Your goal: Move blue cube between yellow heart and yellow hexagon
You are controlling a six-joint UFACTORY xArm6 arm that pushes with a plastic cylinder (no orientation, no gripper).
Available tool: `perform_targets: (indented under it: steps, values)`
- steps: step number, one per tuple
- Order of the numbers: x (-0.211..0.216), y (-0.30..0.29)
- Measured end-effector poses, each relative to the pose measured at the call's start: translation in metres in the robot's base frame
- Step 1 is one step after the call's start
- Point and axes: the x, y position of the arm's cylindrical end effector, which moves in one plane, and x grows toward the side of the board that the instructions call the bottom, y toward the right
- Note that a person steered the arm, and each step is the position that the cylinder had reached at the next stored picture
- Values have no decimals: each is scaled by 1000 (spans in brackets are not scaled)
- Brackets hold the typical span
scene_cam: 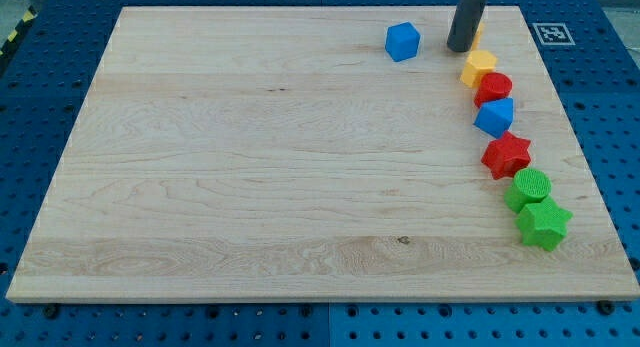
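Observation:
The blue cube (402, 41) sits near the view's top, right of centre on the wooden board (250, 167). My tip (459, 49) stands on the board a short way to the cube's right, apart from it. A yellow block (479, 32) is mostly hidden behind the rod, and its shape cannot be made out. The yellow hexagon (479, 65) lies just below and right of the tip, close to it.
Below the yellow hexagon a curved row of blocks runs down the right side: a red cylinder (493, 87), a blue block (495, 117), a red star (506, 154), a green cylinder (528, 187) and a green star (543, 223). A marker tag (551, 33) sits at the top right corner.

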Motion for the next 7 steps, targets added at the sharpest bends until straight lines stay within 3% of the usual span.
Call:
perform_targets:
  steps: [3,6,7]
  values:
    - [-25,-12]
    - [-14,-165]
    - [-11,-166]
